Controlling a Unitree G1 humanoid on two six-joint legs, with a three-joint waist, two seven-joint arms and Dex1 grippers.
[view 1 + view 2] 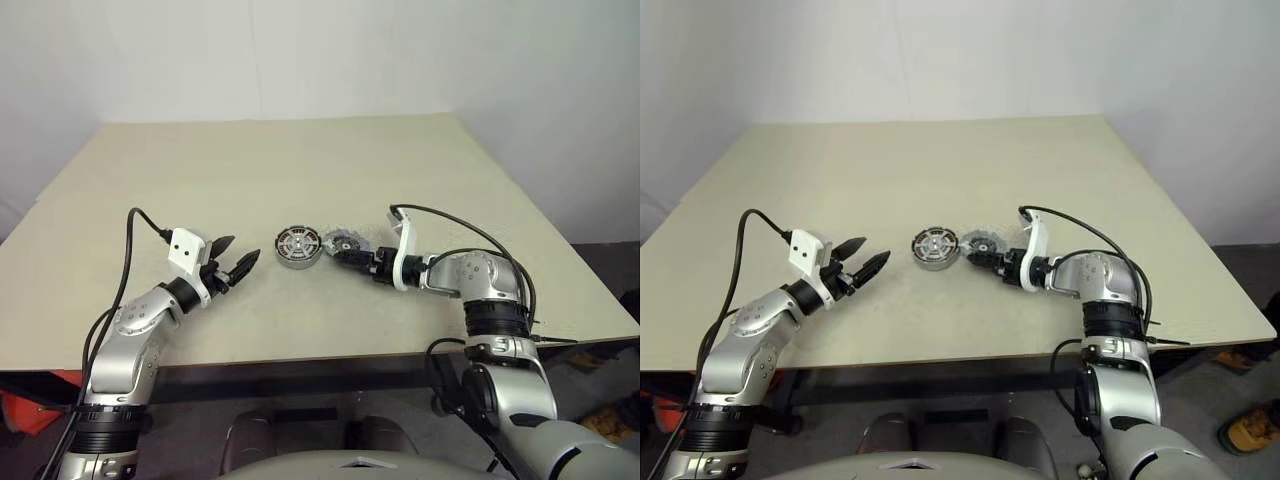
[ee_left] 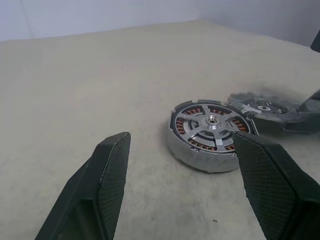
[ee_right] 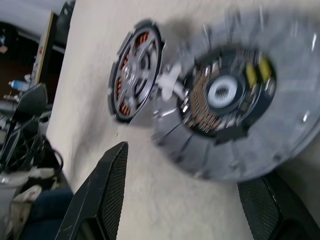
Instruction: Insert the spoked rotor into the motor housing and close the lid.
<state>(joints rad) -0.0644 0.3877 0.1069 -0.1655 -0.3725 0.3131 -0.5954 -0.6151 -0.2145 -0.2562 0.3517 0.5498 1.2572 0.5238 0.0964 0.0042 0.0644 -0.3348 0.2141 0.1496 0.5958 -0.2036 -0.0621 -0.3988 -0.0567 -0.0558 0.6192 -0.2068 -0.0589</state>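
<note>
You see two spread black fingers (image 3: 107, 195) over the counter (image 3: 150, 200). Between them lies a round grey lid (image 3: 280, 115) with a dark centre, just beside the motor housing (image 3: 134, 70).

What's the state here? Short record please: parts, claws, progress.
housing: flat on the table, copper windings visible from above
lid: on the table, close beside the housing, on the right arm's side
left claw: open, aimed at the housing, apart from it
right claw: open, at the lid's edge; contact unclear
progress: rotor in the housing, lid not yet on
</note>
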